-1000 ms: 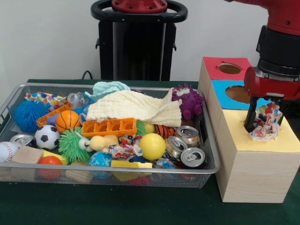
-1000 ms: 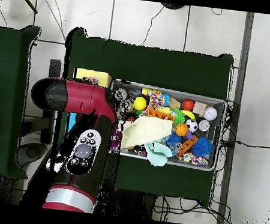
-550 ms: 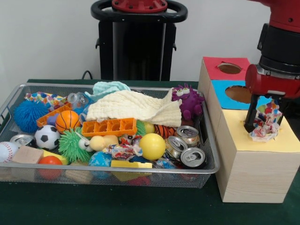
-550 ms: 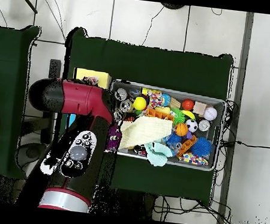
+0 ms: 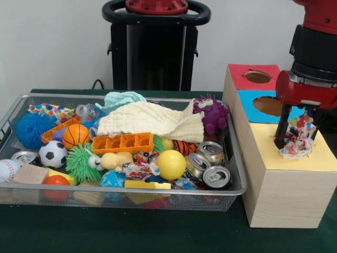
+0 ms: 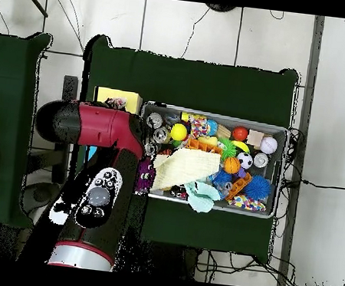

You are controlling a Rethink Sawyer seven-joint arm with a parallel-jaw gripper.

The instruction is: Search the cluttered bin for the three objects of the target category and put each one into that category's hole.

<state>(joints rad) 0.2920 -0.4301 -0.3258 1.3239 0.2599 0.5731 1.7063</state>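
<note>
we see a red and black robot arm (image 5: 315, 52) reaching down over a pale wooden box (image 5: 281, 184) that stands just to the right of a wire mesh bin (image 5: 231, 191) on a dark green table (image 5: 121, 232). the box top has three coloured panels: a red panel with a round hole (image 5: 258, 76) farthest back, a blue panel with a round hole (image 5: 267, 105) in the middle, and a yellow panel (image 5: 310, 158) at the front. the gripper (image 5: 296, 138) hangs over the yellow panel, its dark fingers (image 5: 280, 129) closed on either side of a crumpled, multicoloured candy wrapper (image 5: 297, 139), whose lower edge meets the yellow surface.

the bin is crowded. a cream waffle cloth (image 5: 152, 120) lies across the back, with a purple plush monster (image 5: 211, 113) beside it at the right end. three crushed silver drink cans (image 5: 209, 163) sit in the front right corner. a smooth yellow ball (image 5: 171, 164) lies near them, next to another crumpled wrapper (image 5: 138, 169). an orange plastic tray with square cells (image 5: 122, 143) sits in the middle. to the left are a small basketball (image 5: 75, 136), a soccer ball (image 5: 52, 154), a spiky blue ball (image 5: 35, 129) and a spiky green ball (image 5: 82, 163).

from above, the arm covers most of the box, and the gripper is hidden.
</note>
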